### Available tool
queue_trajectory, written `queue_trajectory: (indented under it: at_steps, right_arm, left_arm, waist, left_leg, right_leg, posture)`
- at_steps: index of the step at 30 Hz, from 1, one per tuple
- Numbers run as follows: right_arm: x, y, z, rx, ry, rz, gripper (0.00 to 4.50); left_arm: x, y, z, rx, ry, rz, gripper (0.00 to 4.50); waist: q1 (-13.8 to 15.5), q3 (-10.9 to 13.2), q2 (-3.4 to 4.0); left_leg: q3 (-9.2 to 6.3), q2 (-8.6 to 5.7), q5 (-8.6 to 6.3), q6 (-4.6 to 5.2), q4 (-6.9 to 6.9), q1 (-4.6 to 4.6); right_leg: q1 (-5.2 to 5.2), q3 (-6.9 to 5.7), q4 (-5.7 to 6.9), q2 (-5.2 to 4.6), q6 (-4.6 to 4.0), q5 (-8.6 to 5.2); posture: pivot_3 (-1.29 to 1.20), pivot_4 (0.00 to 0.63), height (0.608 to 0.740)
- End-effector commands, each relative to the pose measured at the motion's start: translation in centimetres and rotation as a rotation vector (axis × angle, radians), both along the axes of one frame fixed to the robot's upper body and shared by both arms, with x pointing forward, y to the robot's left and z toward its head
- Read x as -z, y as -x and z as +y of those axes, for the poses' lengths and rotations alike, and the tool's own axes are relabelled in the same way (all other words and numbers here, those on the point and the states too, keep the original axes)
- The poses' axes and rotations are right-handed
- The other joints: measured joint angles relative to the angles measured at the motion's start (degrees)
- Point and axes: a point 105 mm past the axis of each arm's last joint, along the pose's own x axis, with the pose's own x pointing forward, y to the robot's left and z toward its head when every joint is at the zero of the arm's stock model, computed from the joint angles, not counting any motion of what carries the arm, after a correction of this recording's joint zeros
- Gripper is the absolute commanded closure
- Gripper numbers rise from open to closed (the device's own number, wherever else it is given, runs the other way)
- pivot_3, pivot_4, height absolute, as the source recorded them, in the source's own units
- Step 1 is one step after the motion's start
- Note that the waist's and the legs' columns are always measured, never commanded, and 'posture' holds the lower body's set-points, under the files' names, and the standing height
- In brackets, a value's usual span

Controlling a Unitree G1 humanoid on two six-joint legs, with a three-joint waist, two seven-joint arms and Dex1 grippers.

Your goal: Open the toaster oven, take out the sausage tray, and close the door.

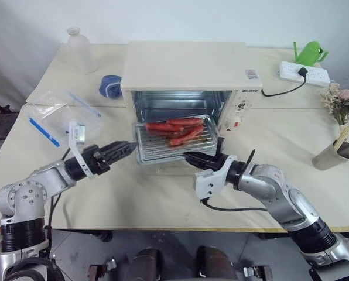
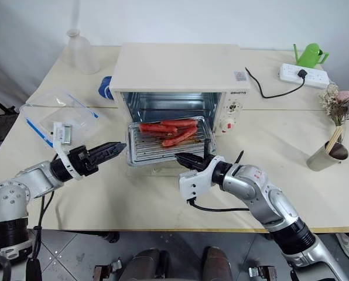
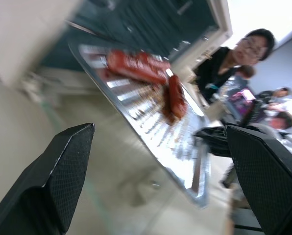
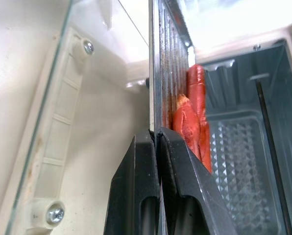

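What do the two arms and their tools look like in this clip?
Both arms are silver-grey metal with rounded joints and black bands. Each wrist carries a white bracket. The left tool and right tool each have two black fingers with cross-hatched pads. A black cable loops beneath the right forearm.

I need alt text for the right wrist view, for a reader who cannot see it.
The right gripper is shut on the rim of the sausage tray, seen edge-on with red sausages lying on it. Behind stands the open toaster oven; its glass door hangs below the tray.
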Motion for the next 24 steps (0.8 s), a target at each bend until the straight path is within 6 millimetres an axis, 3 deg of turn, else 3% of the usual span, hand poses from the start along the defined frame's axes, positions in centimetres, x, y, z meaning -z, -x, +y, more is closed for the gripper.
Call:
queue_trajectory:
  at_steps: [1,5,6,9,20,24]
  right_arm:
    - [-2.0,0.4,0.0,-0.036,-0.026,-0.074,4.4]
    - [-2.0,0.4,0.2,-0.052,-0.026,-0.077,4.4]
    - [-2.1,0.4,0.3,-0.059,-0.027,-0.085,4.4]
    - [-2.1,0.7,0.5,-0.089,-0.024,-0.087,4.4]
    - [-1.7,0.8,0.4,-0.126,0.008,-0.069,4.4]
    - [-1.4,1.0,0.4,-0.142,0.02,-0.053,4.4]
  left_arm:
    - [-1.4,0.1,-0.7,0.016,0.047,-0.014,0.0]
    - [-1.0,0.1,-1.3,0.037,0.055,0.03,0.0]
    - [-0.9,0.1,-1.3,0.034,0.065,0.035,0.19]
    - [-0.4,-0.2,-1.2,0.025,0.102,0.066,0.89]
    - [1.5,0.0,-1.1,0.038,0.171,0.193,4.31]
    - [1.7,0.1,-1.0,0.034,0.195,0.216,4.48]
  waist:
    - [0.0,0.0,0.0]
    - [0.0,0.0,0.0]
    - [0.0,0.0,0.0]
    - [0.0,0.0,0.0]
    - [0.0,0.0,-0.01]
    - [0.0,0.0,-0.01]
  left_leg:
    - [0.0,0.0,0.0,0.0,0.01,0.0]
    - [0.0,-0.01,0.0,0.0,0.0,0.0]
    - [0.0,-0.01,0.0,0.0,0.0,0.0]
    - [0.01,-0.01,0.0,0.0,0.0,0.0]
    - [0.02,-0.02,0.0,0.0,0.01,0.0]
    - [0.02,-0.01,0.0,0.0,0.01,0.0]
  right_leg:
    - [0.0,0.0,0.01,0.0,0.0,0.0]
    - [0.0,0.0,0.0,0.0,0.0,0.0]
    - [0.0,-0.01,0.0,0.0,0.0,0.0]
    - [0.0,0.0,-0.01,0.0,0.0,0.0]
    - [0.0,0.01,-0.01,0.01,0.0,0.0]
    - [0.0,0.01,0.0,0.01,0.0,0.0]
  posture:
    - [0.0,0.15,0.74]
    - [0.0,0.15,0.74]
    - [0.0,0.15,0.74]
    - [0.0,0.15,0.74]
    - [0.0,0.15,0.74]
    - [0.0,0.15,0.74]
